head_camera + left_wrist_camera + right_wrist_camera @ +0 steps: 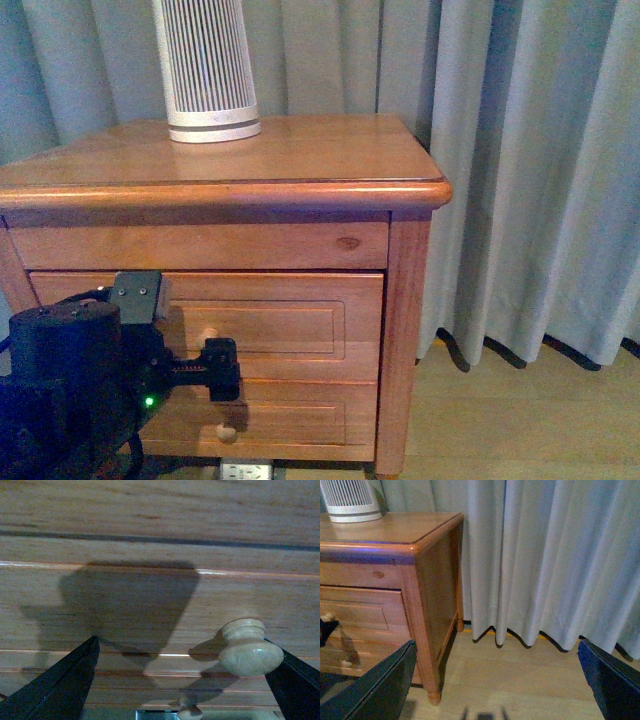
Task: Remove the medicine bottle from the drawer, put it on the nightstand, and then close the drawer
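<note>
A: Drawer (300,322) shut?
B: Yes, the upper drawer sits flush in the nightstand (320,150), its inside hidden; a white slatted cylinder (205,70) stands on top.
A: Left gripper (182,647)?
B: Spread wide before that drawer front, the round knob (248,647) between its fingers, close against one; nothing clamped.
A: Right gripper (496,650)?
B: Equally wide, empty, off beside the nightstand, facing wooden floor (520,680) and grey curtain (545,555)

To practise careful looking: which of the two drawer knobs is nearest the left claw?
The upper drawer's knob, inside the open left claw; the lower knob sits clear below.
</note>
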### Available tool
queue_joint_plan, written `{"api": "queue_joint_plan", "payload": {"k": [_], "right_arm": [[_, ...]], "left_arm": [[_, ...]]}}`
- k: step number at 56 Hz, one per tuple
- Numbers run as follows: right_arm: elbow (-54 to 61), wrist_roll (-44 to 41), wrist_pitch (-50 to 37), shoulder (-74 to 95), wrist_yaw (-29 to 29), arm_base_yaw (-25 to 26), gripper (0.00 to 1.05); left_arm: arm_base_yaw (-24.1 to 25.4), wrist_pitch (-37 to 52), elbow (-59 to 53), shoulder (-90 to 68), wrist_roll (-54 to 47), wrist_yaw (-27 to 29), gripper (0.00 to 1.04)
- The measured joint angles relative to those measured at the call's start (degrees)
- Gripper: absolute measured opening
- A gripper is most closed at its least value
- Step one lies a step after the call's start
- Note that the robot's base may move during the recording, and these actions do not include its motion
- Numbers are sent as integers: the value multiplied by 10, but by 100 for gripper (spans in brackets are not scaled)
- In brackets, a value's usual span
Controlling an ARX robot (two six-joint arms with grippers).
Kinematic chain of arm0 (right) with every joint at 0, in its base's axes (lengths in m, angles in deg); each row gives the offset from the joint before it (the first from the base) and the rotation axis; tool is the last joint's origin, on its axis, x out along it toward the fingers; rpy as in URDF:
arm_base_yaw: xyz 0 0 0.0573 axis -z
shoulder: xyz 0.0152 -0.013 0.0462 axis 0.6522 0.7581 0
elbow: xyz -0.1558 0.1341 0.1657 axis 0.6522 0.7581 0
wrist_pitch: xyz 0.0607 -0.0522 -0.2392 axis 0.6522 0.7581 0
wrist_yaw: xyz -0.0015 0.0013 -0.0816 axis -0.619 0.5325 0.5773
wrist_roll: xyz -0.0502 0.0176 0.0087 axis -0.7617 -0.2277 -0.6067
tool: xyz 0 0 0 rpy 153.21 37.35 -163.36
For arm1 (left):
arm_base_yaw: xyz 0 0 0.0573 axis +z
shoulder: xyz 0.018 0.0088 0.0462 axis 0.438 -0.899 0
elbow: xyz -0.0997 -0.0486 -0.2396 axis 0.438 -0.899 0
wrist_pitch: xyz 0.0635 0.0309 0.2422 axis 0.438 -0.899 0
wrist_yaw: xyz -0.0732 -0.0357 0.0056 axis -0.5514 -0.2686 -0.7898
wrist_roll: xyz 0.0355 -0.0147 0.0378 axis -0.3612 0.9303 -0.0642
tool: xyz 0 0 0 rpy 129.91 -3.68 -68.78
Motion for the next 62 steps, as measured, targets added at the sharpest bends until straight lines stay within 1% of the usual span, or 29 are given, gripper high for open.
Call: {"api": "queue_joint_plan", "payload": {"k": [19,32,41,43,45,54,56,59,62], "right_arm": [[0,0,0,0,0,0,98],[0,0,0,0,0,0,98],[0,0,0,0,0,0,98],[0,0,0,0,0,0,98],[0,0,0,0,0,0,98],[0,0,0,0,0,0,98],[0,0,0,0,0,0,98],[0,0,0,0,0,0,98],[0,0,0,0,0,0,98]], "left_arm": [[-14,0,1,2,1,12,98],[-30,33,-28,40,-25,18,98],[-34,35,-36,55,-33,18,98],[-34,35,-36,57,-36,18,96],[-36,35,-36,59,-39,18,89],[-47,31,-38,59,-42,18,67],[-50,31,-38,59,-42,18,68],[-53,31,-38,58,-42,18,76],[-56,32,-38,54,-42,19,76]]}}
